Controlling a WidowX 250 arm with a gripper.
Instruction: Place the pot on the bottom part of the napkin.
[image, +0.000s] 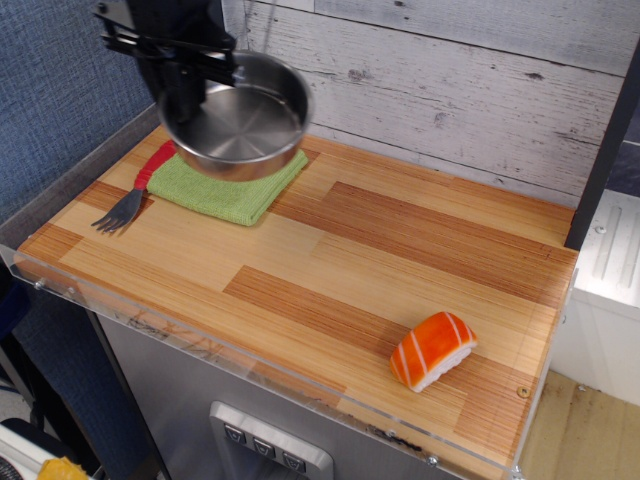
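The pot (243, 125) is a shallow shiny steel pan, held in the air and tilted, over the far part of the napkin. My black gripper (183, 92) is shut on the pot's left rim at the back left of the table. The napkin (225, 192) is a light-green folded cloth lying flat on the wooden table; its far half is hidden behind the pot. Its near edge and left corner show below the pot.
A red-handled grey fork (133, 192) lies just left of the napkin. A piece of salmon sushi (432, 349) lies near the front right. The wooden table (380, 260) has a clear plastic lip at its front and a plank wall behind.
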